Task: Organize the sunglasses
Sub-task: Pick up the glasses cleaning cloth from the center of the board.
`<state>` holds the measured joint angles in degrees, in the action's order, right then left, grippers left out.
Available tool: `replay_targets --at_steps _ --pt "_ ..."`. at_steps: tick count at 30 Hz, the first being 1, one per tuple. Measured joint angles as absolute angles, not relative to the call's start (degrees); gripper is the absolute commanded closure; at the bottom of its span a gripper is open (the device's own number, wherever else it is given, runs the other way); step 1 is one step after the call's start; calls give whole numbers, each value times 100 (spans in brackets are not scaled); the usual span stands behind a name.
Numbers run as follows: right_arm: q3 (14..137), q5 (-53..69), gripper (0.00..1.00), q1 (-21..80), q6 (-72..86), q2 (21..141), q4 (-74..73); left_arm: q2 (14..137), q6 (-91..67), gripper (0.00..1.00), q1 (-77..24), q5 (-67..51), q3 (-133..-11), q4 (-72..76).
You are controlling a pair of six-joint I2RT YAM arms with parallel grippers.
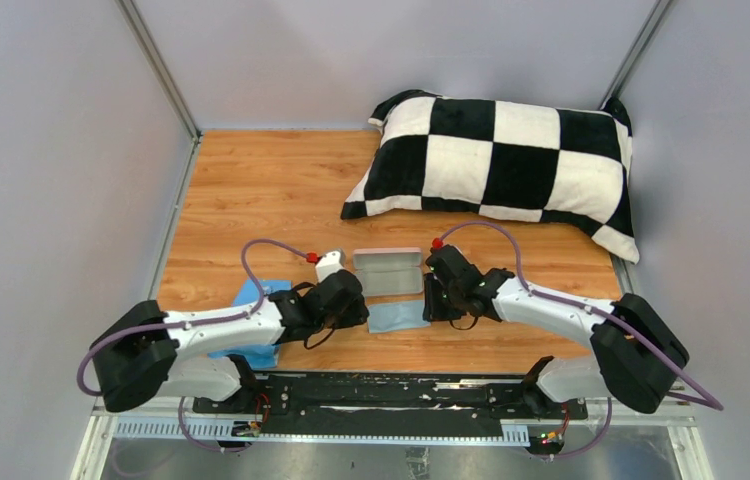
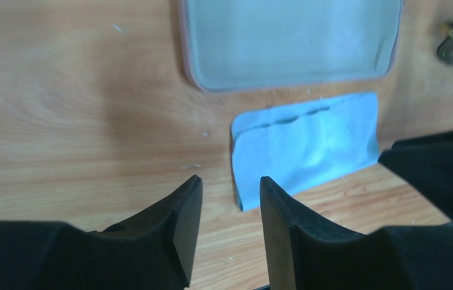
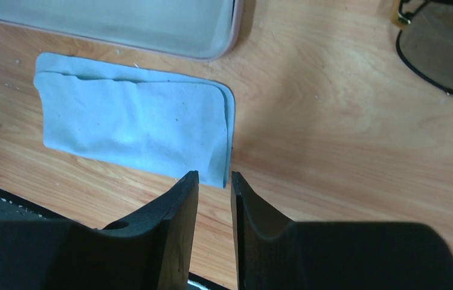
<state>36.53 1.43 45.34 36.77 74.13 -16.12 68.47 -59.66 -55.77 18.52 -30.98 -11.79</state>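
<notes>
Left hand: low over the wooden table near its front edge, fingers apart with bare wood showing between them, nothing held.
Right hand: also low near the front edge, opposite the left one; its fingers stand a narrow gap apart over the near right corner of the cloth, gripping nothing.
Cloth: light blue, folded and lying flat between the two hands, just in front of the case.
Second blue cloth: further left, partly hidden under the left arm.
Case: pink rim and pale lining, lying open just behind the folded cloth, a sliver of wood between them.
Sunglasses: on the table to the right of the case and cloth, apart from both. The right wrist camera shows one brownish lens in a thin dark frame, cut off by the edge. The right arm hides them from above.
Pillow: black-and-white checked, at the far right of the table, well behind everything else.
</notes>
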Motion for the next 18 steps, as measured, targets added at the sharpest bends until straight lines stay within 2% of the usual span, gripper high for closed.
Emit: replay_targets --at_steps 8,18 --pt "3774 128 59 4534 3682 7596 -1540 7478 -6567 63 -5837 1509 -2742 -248" --pt "3774 -117 59 4453 3680 7439 -1570 7988 -6814 83 -5837 1376 -2860 261"
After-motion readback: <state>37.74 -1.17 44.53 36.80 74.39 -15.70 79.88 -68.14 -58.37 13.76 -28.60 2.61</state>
